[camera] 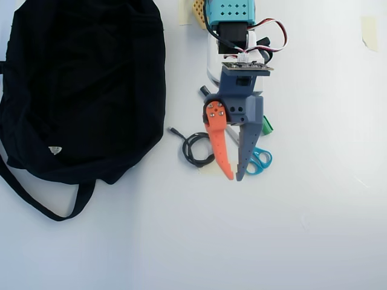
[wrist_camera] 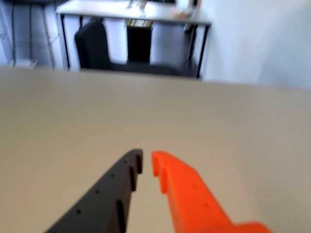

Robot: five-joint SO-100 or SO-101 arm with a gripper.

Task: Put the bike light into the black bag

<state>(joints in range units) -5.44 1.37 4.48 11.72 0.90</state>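
Note:
The black bag (camera: 78,84) lies floppy at the left of the overhead view, with its long strap (camera: 36,202) trailing toward the front and a small white triangular tag (camera: 55,150). My gripper (camera: 235,177) hangs over the table to the right of the bag, well apart from it. Its orange finger (camera: 219,145) and grey finger (camera: 247,145) are nearly together with nothing between them. In the wrist view the gripper (wrist_camera: 146,162) points over bare table. The bike light does not show in either view; it may be hidden under the arm.
A coiled black cable (camera: 196,148) lies just left of the orange finger. Teal scissors (camera: 260,161) and a small green piece (camera: 266,125) lie right of the gripper. The arm's base (camera: 233,24) stands at the top. A desk and a chair (wrist_camera: 97,43) stand beyond the table edge.

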